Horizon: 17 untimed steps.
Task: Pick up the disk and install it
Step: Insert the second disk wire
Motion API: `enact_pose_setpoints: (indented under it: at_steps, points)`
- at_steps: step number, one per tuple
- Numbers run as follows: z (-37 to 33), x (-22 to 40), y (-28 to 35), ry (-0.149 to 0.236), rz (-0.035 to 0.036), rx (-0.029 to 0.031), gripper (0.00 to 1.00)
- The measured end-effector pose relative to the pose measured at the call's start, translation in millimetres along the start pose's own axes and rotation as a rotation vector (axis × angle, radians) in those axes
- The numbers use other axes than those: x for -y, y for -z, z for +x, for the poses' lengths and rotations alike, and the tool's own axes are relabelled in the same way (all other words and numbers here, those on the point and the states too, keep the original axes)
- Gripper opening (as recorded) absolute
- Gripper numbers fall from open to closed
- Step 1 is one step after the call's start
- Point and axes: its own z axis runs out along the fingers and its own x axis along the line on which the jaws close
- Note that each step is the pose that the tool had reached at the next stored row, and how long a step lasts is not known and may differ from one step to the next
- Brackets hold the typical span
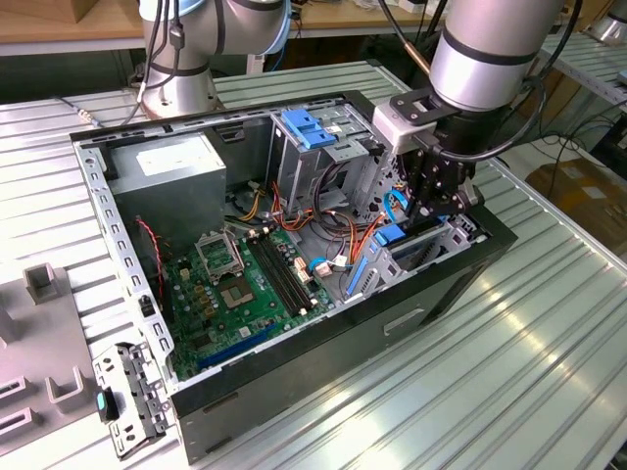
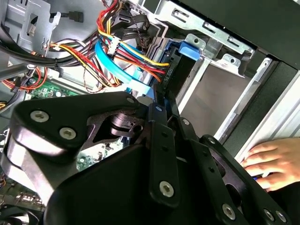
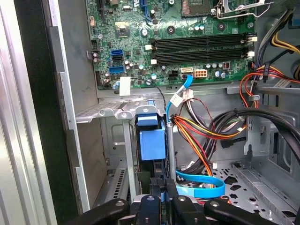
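The disk (image 3: 152,140) stands on edge in the drive bay at the front corner of the open computer case (image 1: 118,211), its blue rail end facing up and its long axis running down into the bay. The end effector (image 3: 164,199) sits directly above it, in line with that axis, its fingers drawn narrow against the disk's top edge, seemingly clamped on it. In the second wrist view a person's hand (image 2: 272,164) rests just outside the case wall.
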Motion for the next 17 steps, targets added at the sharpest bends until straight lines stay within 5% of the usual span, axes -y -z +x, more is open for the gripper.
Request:
enact_pose_setpoints:
  at_steps: [6,7,9,17]
  points:
    - [0.0,0.9,4.3,-0.002,-0.0012,0.0113,0.16]
    - [0.2,0.9,4.3,-0.003,-0.0018,0.0167,0.16]
    - [2.1,1.0,4.0,-0.007,-0.0041,0.0426,0.16]
    - [4.4,0.8,1.0,-0.002,-0.0048,0.0449,0.16]
